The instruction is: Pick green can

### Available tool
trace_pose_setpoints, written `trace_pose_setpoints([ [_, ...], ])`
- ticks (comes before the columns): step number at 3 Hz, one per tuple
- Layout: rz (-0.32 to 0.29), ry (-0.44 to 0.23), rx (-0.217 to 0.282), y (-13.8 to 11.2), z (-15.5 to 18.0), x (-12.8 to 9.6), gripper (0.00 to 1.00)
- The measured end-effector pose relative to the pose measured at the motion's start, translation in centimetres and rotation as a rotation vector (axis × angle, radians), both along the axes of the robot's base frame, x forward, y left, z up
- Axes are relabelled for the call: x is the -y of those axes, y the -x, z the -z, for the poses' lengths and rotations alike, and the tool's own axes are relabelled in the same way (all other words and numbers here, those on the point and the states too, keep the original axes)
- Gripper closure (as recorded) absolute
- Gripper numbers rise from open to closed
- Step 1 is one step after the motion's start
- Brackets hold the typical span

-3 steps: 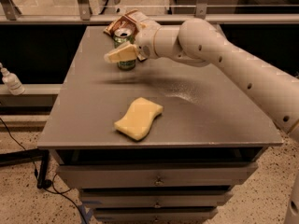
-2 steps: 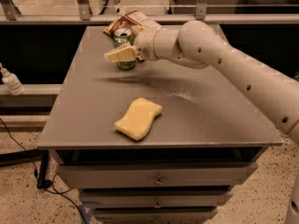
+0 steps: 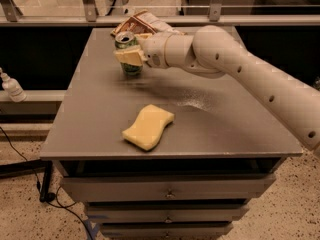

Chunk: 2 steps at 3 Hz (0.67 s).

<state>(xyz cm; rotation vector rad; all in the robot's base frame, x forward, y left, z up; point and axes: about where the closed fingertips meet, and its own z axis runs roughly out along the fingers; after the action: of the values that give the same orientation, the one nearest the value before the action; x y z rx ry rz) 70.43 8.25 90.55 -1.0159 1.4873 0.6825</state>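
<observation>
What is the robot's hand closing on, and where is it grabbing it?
The gripper is closing on the green can around its upper half, near the far edge of the table.

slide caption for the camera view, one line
Robot gripper at the upright green can, far side of the table, snack bag behind it, yellow sponge up front

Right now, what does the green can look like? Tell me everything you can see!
The green can is small and looks like shiny metal, with a silver top. It stands upright near the far left of the grey table, just in front of a crinkled snack bag. The end effector is closing on it: one pale finger crosses its front and the other sits behind, hiding much of its side. Its base looks to be on the tabletop.
</observation>
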Motion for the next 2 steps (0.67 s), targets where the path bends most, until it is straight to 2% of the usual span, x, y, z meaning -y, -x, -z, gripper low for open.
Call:
trace_pose_setpoints([
  [1,-0.041,-0.051,0.0,1.5,-1.9,-0.5,0.85],
  [2,-0.117,-0.124,0.032,3.9,-6.3,-1.6,1.0],
])
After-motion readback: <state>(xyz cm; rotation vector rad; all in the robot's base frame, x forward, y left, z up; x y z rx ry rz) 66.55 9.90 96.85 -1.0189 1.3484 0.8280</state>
